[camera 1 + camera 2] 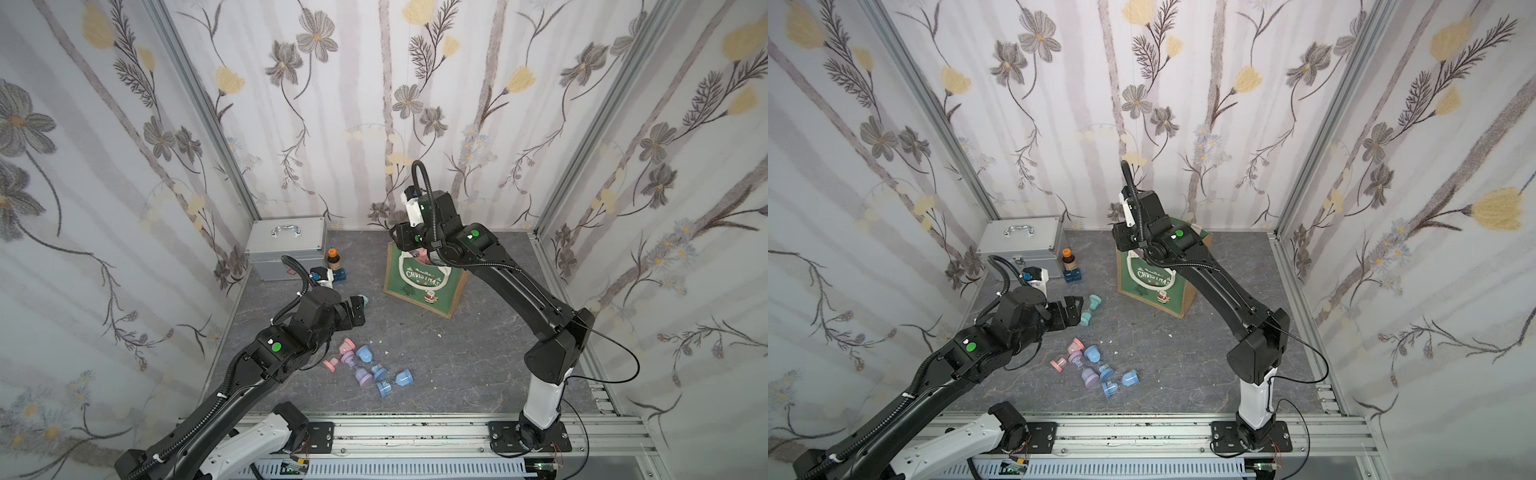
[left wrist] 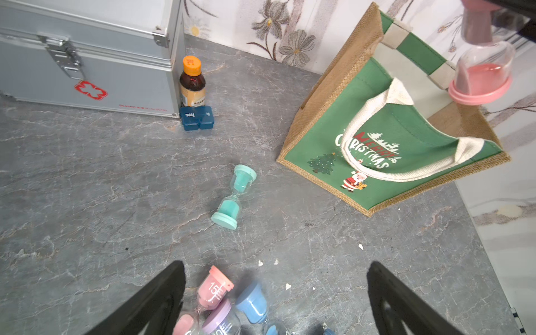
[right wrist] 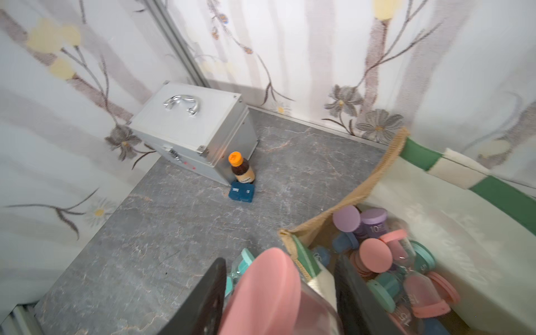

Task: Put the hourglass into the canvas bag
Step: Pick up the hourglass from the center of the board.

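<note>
Right gripper (image 3: 278, 293): clamped on the pink hourglass (image 2: 481, 78), held up in the air at the canvas bag (image 2: 420, 130). Grip is on the upper end. The lower bulb and pink end cap hang free, long axis close to upright with a slight tilt.

Key relation: in a top view the right gripper (image 1: 405, 239) sits over the bag's corner on the left arm's side, not over the middle of the mouth. The right wrist view agrees: the pink cap overlaps the jute corner, and the open cream-lined interior (already holding many hourglasses) lies off to one side. My read is that it needs a short shift inward over the opening before letting go, or it may catch the rim or the white handle.

Left gripper (image 1: 1071, 309): jaws spread wide, holding nothing, low over the table (image 2: 87, 188). It is the nearer arm to the teal hourglass (image 2: 234, 197), which lies on its side just ahead of it, long axis roughly in line with the reach
</note>
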